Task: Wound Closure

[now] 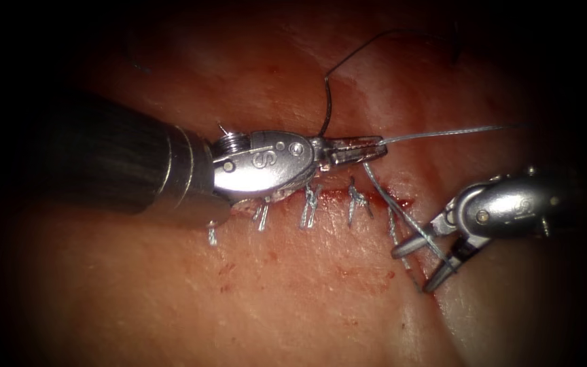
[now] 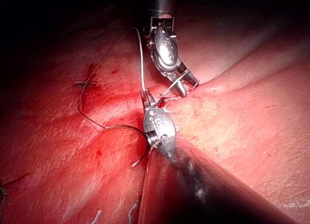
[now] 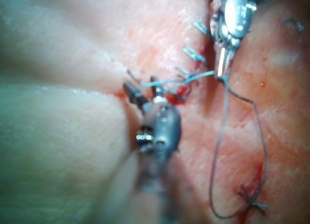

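Note:
My left tool lies across the stitched cut in the tissue, its jaws shut on the pale thread at their tip. One strand runs off to the right. Another strand drops from the tip to the right end of the cut and passes between the open jaws of my right tool. A dark strand arcs up behind the left jaws. The left wrist view has the left tool gripping thread, with the right tool open beyond it. In the right wrist view the right tool straddles the thread.
Several finished stitches with short cut ends cross the cut, and red fluid lines it. A separate dark stitch sits away from the cut, with a long dark loop of thread trailing over the tissue.

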`<state>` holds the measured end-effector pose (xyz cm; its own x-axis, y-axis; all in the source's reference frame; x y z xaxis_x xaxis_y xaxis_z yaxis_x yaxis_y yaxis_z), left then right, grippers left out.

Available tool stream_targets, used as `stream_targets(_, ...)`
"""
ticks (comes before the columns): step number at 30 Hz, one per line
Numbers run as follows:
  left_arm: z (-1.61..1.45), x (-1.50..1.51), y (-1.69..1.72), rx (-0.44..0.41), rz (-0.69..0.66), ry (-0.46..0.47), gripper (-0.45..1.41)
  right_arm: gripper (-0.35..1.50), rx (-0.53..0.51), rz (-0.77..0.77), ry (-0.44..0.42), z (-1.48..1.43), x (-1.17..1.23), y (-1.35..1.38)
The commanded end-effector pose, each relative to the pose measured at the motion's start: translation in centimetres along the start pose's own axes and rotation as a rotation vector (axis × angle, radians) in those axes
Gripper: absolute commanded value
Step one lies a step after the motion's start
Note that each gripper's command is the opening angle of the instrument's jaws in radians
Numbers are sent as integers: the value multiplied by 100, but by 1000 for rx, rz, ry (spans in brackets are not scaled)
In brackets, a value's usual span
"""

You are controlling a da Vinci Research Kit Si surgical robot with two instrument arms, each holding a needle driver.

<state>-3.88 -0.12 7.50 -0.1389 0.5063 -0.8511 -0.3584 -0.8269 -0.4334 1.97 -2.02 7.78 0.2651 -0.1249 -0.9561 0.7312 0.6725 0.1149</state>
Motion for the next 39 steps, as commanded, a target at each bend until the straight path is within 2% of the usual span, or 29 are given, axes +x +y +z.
stream_targets(1, 6, -5, 0, -2, 1, 2, -45, 54, 0, -2, 2, 5, -5, 3)
stream_targets(19, 0, -5, 2, -8, 1, 2, -45, 59, -57, 11, -25, 42, 6, 16)
stream_targets(23, -1, -5, 1, -9, 1, 2, -45, 41, -64, 15, -29, 45, 4, 16)
stream_targets(24, -1, -5, 1, -9, 1, 2, -45, 22, -64, 15, -29, 44, 3, 16)
stream_targets(25, -2, -5, 1, -10, 1, 2, -45, -27, -64, 27, -29, 43, 2, 16)
stream_targets(26, -2, -5, 1, -10, 1, 2, -45, -27, -64, 27, -29, 43, 2, 16)
stream_targets(27, -2, -4, 1, -10, 1, 2, -45, -35, -64, 34, -28, 41, 2, 16)
stream_targets(35, -21, 0, 14, -25, -2, 2, -45, -35, -143, 158, -19, 9, 8, 32)
stream_targets(37, -27, 0, 21, -30, -1, 2, -45, -35, -189, 166, 4, 1, 9, 35)
stream_targets(38, -32, 0, 26, -33, 0, 2, -45, -35, -239, 174, 26, -6, 10, 37)
stream_targets(39, -44, 0, 40, -42, 1, 3, -45, -35, -340, 211, 57, -26, 10, 43)
